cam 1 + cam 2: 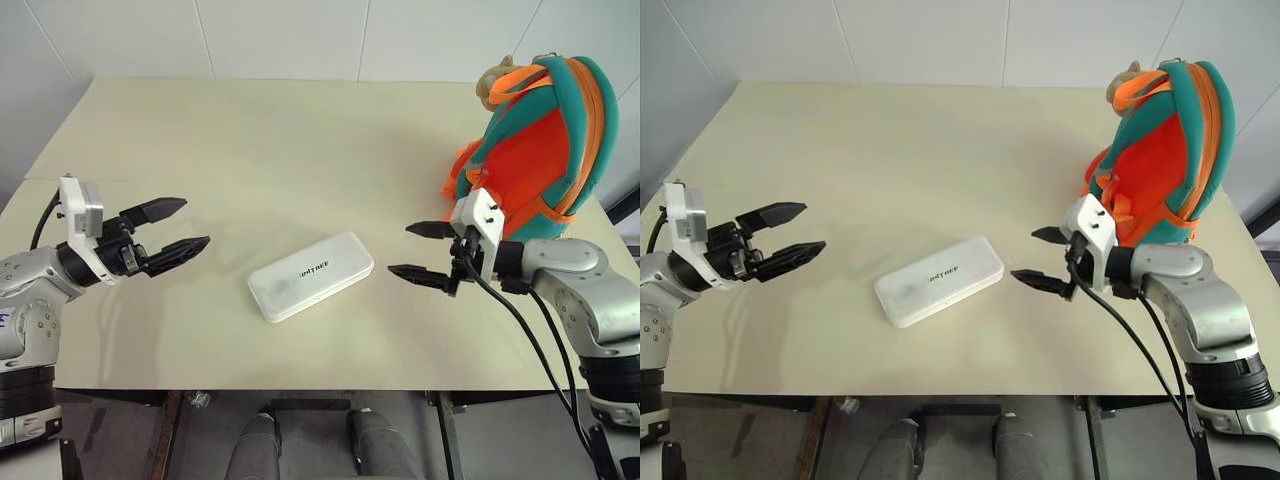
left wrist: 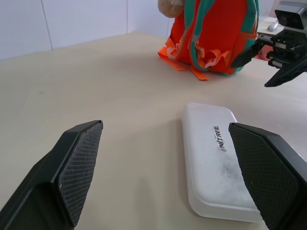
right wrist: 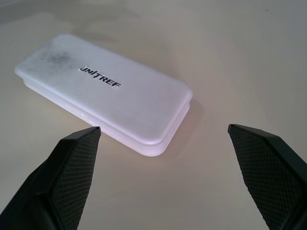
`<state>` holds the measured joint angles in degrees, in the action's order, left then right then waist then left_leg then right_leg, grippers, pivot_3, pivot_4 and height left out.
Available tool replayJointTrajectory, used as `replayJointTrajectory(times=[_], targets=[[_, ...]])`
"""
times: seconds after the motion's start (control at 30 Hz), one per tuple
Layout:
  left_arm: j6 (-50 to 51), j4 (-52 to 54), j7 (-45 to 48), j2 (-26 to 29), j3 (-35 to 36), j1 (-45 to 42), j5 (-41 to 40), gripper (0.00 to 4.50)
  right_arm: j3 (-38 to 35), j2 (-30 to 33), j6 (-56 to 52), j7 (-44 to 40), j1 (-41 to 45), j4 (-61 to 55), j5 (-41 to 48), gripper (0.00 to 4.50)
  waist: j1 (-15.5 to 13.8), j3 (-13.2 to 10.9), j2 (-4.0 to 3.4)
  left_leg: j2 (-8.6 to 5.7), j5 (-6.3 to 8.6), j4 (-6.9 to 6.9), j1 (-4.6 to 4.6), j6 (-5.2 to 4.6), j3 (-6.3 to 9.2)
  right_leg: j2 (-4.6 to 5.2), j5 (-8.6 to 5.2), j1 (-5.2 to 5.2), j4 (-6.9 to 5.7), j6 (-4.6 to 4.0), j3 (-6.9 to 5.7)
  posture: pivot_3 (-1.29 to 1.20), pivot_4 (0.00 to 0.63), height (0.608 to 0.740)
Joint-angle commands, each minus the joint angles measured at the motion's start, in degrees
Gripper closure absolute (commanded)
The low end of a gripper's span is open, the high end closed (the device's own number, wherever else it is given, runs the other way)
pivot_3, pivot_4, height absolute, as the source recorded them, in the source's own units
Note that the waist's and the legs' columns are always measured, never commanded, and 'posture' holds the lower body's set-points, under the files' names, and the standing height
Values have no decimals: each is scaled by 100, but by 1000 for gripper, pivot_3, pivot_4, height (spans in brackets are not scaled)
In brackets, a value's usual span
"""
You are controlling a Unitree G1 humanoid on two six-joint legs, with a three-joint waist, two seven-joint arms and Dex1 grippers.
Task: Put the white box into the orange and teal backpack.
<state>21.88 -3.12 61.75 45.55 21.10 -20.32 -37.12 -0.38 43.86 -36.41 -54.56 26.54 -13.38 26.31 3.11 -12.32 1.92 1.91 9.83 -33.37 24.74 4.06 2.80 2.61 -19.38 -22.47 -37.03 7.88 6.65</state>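
Two grippers up in the head view: left gripper and right gripper both spread wide, holding nothing, facing each other across the white box, which lies flat on the table between them. Orange and teal backpack stands upright behind my right gripper. Left wrist view: box just ahead, backpack beyond. Right wrist view: box just ahead, fingers clear of it.

free: bare table around white box | obstacle: backpack behind right claw
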Motion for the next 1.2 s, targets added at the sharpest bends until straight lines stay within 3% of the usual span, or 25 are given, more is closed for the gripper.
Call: replayJointTrajectory(times=[0.03, 0.3, 0.37, 0.57, 0.77, 0.83, 1.03, 1.2], targets=[[-74, -50, 5, 62, -11, -259, 36, 0, -255, 53, -31, 71, 76, -192, 127, 10, 2, 0, 0, 1, 0, -1, 0, 0, 0, -1, 0, 0, -2, 0, 0, 0, 150, 740], [-193, -184, 3, -151, -226, -358, 137, 0, -216, 94, -162, 250, 51, -296, 90, 10, -2, 0, 0, 0, 0, -5, -3, 0, -1, -1, 0, 1, -5, 0, 1, 0, 150, 740], [-85, -52, -27, -178, -188, -227, 61, 380, -98, 134, -118, 278, 69, -217, -78, 382, -5, 0, 0, 0, 0, -5, -2, 0, -1, -1, 0, 1, -5, 0, 1, 0, 150, 740], [404, 394, -323, -27, -75, 334, 17, 2068, 266, -92, 200, 517, 443, 331, -645, 2249, 43, 0, 0, 1, 0, -4, -5, 0, -2, -2, 0, -1, -8, 0, 5, 0, 150, 740], [1938, 1183, -415, 559, -259, 1169, -261, 4050, 938, -657, 1078, 938, 1192, 1980, -1724, 4385, 54, 0, 0, 1, 0, -5, -12, 0, -7, -1, 1, 1, -11, -2, 10, 0, 150, 740], [2215, 1247, -366, 644, -275, 1242, -355, 4488, 1065, -856, 1334, 998, 1434, 2419, -1941, 4500, 38, 0, 0, 1, 0, 0, -11, 0, -9, 0, 0, -1, -8, -4, 11, 0, 150, 740], [2726, 1579, -434, 711, -341, 1557, -400, 4488, 1223, -1291, 1814, 1087, 1732, 3141, -2319, 4500, 27, -1, -1, 1, 0, 9, -11, 1, -8, 0, -1, -2, -4, -6, 8, 0, 150, 740], [2925, 1678, -904, 209, -677, 1448, -364, 4488, 1412, -1547, 1735, 802, 1762, 3172, -2396, 4500, 27, -1, -1, 2, 1, 11, -13, 2, -8, -1, -1, -2, -8, -6, 8, 0, 150, 740]])
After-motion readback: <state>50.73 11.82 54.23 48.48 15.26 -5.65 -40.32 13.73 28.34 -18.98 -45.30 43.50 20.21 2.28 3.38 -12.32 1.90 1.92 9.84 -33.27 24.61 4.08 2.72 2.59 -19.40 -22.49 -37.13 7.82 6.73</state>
